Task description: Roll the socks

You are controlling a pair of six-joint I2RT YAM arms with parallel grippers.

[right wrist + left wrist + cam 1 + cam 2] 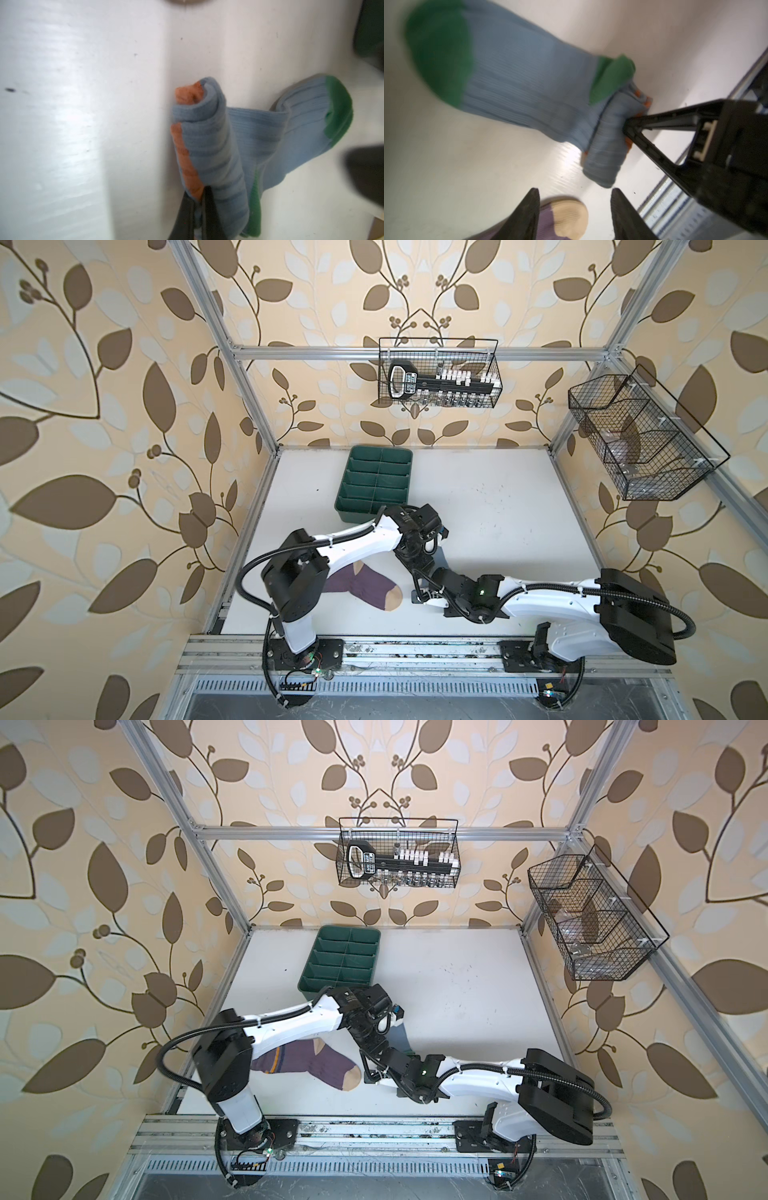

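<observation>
Operator: Since the wrists hide the middle from above, where does the grey-blue sock lie?

Spotter: Your grey-blue ribbed sock with the orange cuff and green heel and toe (519,89) lies on the white table (498,510) near its middle, just right of the purple one. In a top view only a strip of that sock (398,1039) shows beneath your wrists. Its cuff end is wound into a short roll. The foot lies flat and unrolled, with the toe toward the dark green divided plastic tray (356,513) at the far left.

Operator: And the grippers?

Spotter: Your right gripper (198,197) is clamped on the roll at its orange edge. Your left gripper (575,192) hangs low over the table with its jaws apart, gripping nothing, near the roll but clear of it.

Operator: The other sock?

Spotter: Your purple ribbed sock with the tan heel and toe and orange and blue stripes (361,585) lies flat and unrolled at the near left, partly under your left arm. Its tan toe points toward the roll, with bare table between them.
</observation>
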